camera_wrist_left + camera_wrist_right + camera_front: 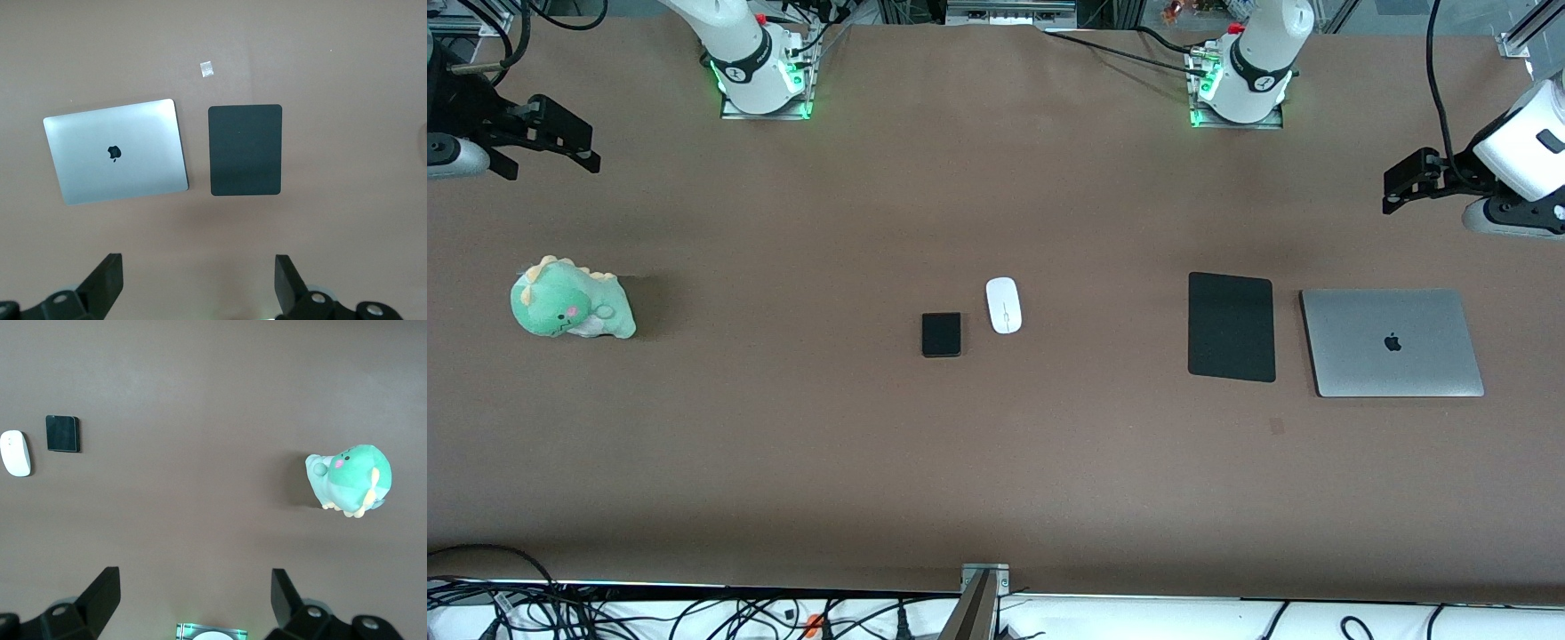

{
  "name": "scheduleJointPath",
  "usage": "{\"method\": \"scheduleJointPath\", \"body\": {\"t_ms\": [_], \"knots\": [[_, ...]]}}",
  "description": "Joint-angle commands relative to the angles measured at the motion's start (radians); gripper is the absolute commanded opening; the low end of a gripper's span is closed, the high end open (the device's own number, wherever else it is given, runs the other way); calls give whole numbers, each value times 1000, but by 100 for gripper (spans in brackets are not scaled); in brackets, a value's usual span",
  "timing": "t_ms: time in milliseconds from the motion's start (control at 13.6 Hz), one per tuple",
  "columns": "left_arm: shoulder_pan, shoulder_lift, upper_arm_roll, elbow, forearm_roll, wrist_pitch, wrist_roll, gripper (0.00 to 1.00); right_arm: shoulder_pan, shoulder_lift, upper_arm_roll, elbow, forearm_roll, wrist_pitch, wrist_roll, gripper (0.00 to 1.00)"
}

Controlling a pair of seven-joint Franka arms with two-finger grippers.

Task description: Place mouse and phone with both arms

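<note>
We are seeing the mouse (1003,305) lying on the table (996,480) near its middle, with the phone (942,334) just beside it, toward the right arm's end and slightly nearer the front camera; the two are lying apart, not touching. Neither is touching a tool. The left tool (1405,180) is hanging in the air at the left arm's end of the table, its fingers (107,283) spread wide and holding nothing, well apart from both items. Under it, in the left wrist view, a black pad (245,150) and a closed silver laptop (115,151) are lying side by side, the pad being the one closer to the mouse. The right tool (551,133) is hanging at the right arm's end, its fingers (100,593) also spread and empty, well away from the phone. A green plush dinosaur (569,300) is sitting on the table at that end.
</note>
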State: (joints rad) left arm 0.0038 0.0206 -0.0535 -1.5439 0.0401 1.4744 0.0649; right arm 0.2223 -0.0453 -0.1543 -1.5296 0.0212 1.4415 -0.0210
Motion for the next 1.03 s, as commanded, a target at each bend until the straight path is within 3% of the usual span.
{"method": "scheduleJointPath", "body": {"t_ms": [0, 660, 953], "knots": [[-2, 2, 1, 22, -8, -20, 10, 100, -9, -8, 2, 0, 14, -7, -19, 100], [-2, 7, 1, 19, -11, -65, 9, 100, -9, 1, 1, 2, 14, 5, -19, 100], [-11, 54, -2, 1, -49, -184, 18, 100, -9, -1, -2, 2, 14, 7, -19, 100]]}}
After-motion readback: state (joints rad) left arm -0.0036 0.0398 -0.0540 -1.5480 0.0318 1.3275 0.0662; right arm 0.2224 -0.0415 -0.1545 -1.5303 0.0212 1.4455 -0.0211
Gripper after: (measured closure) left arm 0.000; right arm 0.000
